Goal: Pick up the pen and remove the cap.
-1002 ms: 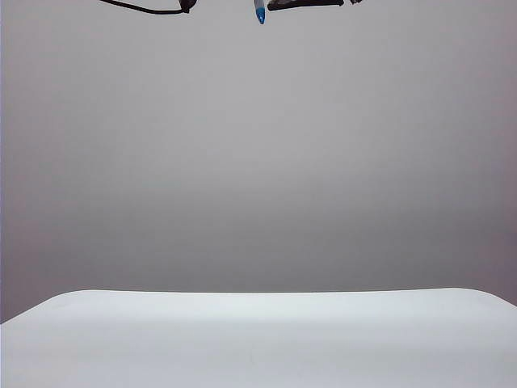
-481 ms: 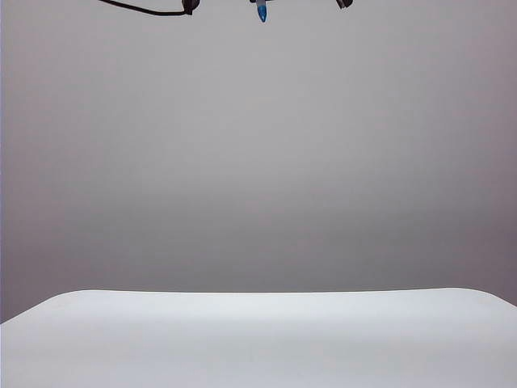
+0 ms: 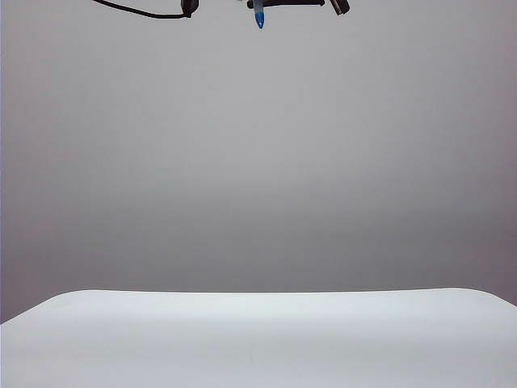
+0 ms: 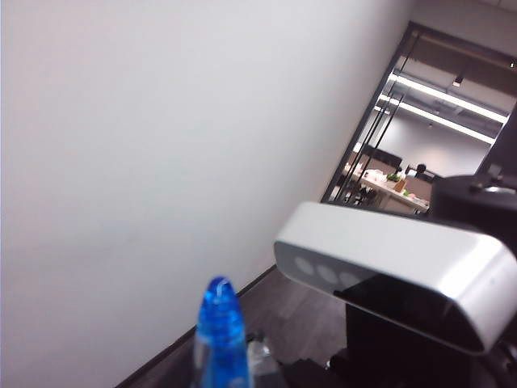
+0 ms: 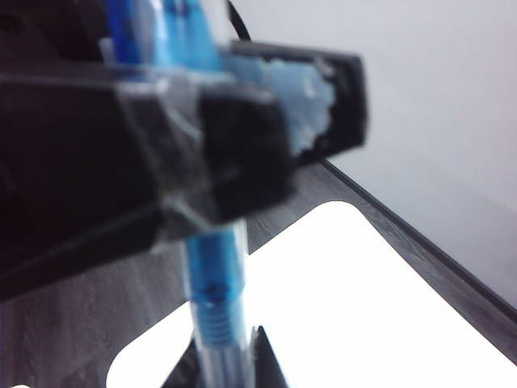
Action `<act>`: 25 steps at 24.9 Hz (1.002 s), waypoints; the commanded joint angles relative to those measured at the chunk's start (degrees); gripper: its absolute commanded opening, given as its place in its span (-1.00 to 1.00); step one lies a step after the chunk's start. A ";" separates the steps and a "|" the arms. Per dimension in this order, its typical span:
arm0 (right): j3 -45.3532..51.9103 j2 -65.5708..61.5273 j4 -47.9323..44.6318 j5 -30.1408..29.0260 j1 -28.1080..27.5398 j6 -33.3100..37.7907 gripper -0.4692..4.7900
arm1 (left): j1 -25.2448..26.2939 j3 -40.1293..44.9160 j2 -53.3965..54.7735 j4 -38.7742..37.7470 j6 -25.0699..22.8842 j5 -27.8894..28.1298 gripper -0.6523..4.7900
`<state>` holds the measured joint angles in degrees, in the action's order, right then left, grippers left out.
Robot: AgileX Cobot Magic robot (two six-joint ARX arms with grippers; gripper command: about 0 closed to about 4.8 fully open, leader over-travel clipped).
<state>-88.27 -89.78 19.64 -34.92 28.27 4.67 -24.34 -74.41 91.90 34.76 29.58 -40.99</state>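
The pen (image 5: 215, 271), a clear barrel with a ribbed blue section, hangs high above the table. In the right wrist view my left gripper (image 5: 202, 153) crosses in front, black and blurred, shut on the pen's upper part. My right gripper (image 5: 224, 357) is shut on the clear tube just past the ribbed section, which I take for the cap (image 5: 228, 365). The cap's rounded blue end (image 4: 220, 323) sticks out in the left wrist view, where my left jaws are hidden. In the exterior view that blue end (image 3: 259, 18) points down beside my right gripper (image 3: 291, 3) at the top edge.
The white table (image 3: 258, 339) lies far below with rounded corners, also seen as a white table (image 5: 339, 291) under the pen. The right arm's white wrist camera housing (image 4: 388, 275) is close to the cap. A black cable (image 3: 145, 11) hangs at the upper left.
The cap's blue end sits slightly lower at the top edge. The right gripper's dark finger, out of view half a second ago, shows beside it again.
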 commanded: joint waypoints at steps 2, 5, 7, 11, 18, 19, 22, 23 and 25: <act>-0.07 -0.07 3.30 0.33 0.02 -1.95 -0.83 | -0.15 -0.37 -0.52 1.36 -3.13 1.38 -0.72; -0.07 -0.07 5.05 0.96 0.00 -3.30 -0.83 | 0.22 -0.39 -0.52 0.90 -4.61 2.86 -0.78; -0.07 -0.07 5.73 2.27 0.00 -3.63 -0.83 | 0.22 -0.39 -0.52 0.85 -5.53 3.76 -0.78; -0.04 -0.07 7.48 3.41 0.00 -5.22 -0.83 | 0.22 -0.39 -0.52 1.11 -6.91 5.84 -0.78; 0.15 -0.07 9.11 5.38 0.00 -6.47 -0.83 | 0.24 -0.39 -0.52 1.11 -6.43 7.39 -0.78; 0.28 -0.07 9.20 5.40 0.00 -6.45 -0.83 | 0.24 -0.39 -0.52 1.09 -6.38 7.41 -0.78; 0.94 -0.07 9.18 5.53 0.00 -6.60 -0.83 | 0.24 -0.39 -0.52 1.03 -5.11 7.41 -0.78; 1.14 -0.07 9.22 5.70 0.00 -6.69 -0.83 | 0.24 -0.39 -0.52 1.03 -5.11 7.41 -0.78; 1.75 -0.07 9.18 5.99 0.00 -6.93 -0.83 | 0.24 -0.39 -0.52 1.14 -5.14 7.39 -0.78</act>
<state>-87.42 -89.71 24.88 -29.52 28.27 -1.83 -24.67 -74.13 92.05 32.29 24.67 -35.94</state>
